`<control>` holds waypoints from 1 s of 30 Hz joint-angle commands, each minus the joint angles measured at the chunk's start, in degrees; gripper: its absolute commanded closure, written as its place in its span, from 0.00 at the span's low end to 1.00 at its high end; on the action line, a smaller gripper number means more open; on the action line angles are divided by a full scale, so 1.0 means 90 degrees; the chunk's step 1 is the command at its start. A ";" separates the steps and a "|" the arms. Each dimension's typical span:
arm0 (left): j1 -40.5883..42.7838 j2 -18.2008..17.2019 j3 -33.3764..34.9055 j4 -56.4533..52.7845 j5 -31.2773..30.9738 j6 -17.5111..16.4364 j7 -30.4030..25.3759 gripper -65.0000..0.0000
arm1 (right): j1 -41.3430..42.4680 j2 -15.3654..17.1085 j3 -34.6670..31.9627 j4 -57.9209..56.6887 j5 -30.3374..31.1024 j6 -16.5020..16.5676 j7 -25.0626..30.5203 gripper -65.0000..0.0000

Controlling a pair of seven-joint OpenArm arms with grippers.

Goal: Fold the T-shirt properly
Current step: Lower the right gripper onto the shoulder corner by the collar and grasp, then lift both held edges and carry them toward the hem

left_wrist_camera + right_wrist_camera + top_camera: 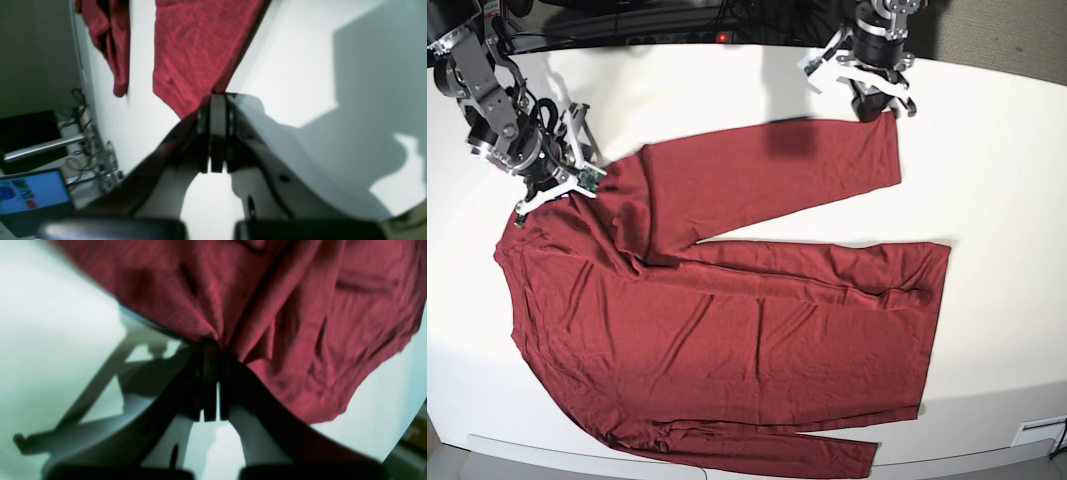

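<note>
White table under me, smooth, brightly lit from above; hard grey shadows fall across it. Its far edge curves, its near edge shows a pale lip. Beyond the far edge of the table, a dark strip with cables and a small red light. Off the table's side I see tangled wires, a metal bar, a lit blue screen.

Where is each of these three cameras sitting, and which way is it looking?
Base: high above, looking down on the white table, the whole maroon T-shirt and both arms.
Left wrist: on the left arm, looking along its shut end effector at a sleeve end.
Right wrist: on the right arm, looking along its shut end effector, pinching bunched fabric.
Shared: every view shows the T-shirt on the table.
</note>
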State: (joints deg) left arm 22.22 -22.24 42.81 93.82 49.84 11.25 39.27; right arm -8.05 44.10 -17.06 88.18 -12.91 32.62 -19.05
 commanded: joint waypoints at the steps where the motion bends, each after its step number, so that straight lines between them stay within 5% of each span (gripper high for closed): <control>1: 0.0034 -0.0036 0.0000 0.0058 0.0034 0.0046 0.0092 1.00 | 0.0083 0.0170 0.0049 0.0185 0.0073 -0.0058 0.0032 1.00; 21: -0.1110 -0.0039 -0.0002 0.0537 0.0243 0.0277 0.0352 1.00 | 0.0437 0.0029 0.0061 0.1137 0.0680 -0.1290 -0.0678 1.00; 30: -0.1991 -0.0039 -0.0002 0.0537 0.0199 0.0279 0.0398 1.00 | 0.1251 -0.0328 0.0058 0.1127 0.1010 -0.1345 -0.0845 1.00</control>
State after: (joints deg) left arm 5.06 -22.37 43.03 97.65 50.43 12.88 43.29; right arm 2.11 40.23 -17.08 97.49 -3.86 21.23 -27.59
